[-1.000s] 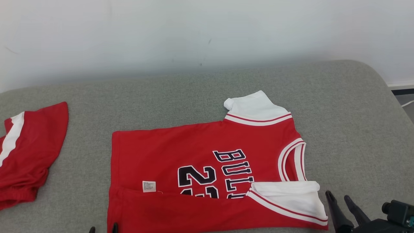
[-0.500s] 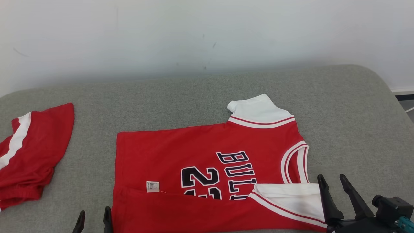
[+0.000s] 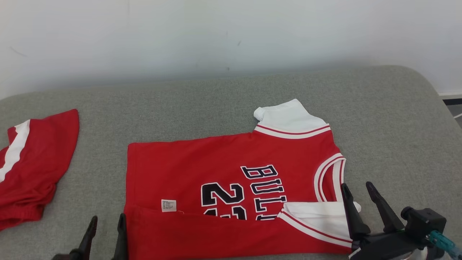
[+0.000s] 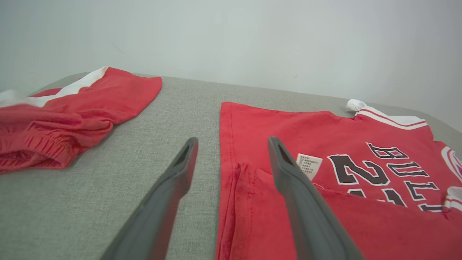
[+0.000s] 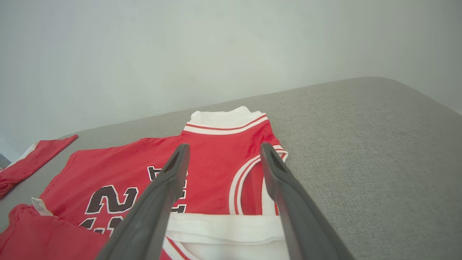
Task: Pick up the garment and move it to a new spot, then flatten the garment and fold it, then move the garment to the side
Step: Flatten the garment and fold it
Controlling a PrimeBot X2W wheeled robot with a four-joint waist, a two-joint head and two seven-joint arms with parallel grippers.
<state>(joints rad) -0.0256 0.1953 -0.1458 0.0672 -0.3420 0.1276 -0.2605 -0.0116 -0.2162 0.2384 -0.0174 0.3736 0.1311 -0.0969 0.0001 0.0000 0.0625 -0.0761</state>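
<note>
Flanking the half-folded jersey point(image 3: 223, 159), left pincer point(image 3: 108, 217) and right pincer point(image 3: 357, 185) gape empty, likely poised to grip its corners.

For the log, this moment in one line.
jersey: near side folded over | left gripper: open, at hem | right gripper: open, over sleeve

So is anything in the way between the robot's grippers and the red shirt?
No, nothing visible. The open left gripper is right at the edge of the shirt, the open right gripper at its white sleeve. The red shorts lie apart, further left.
</note>
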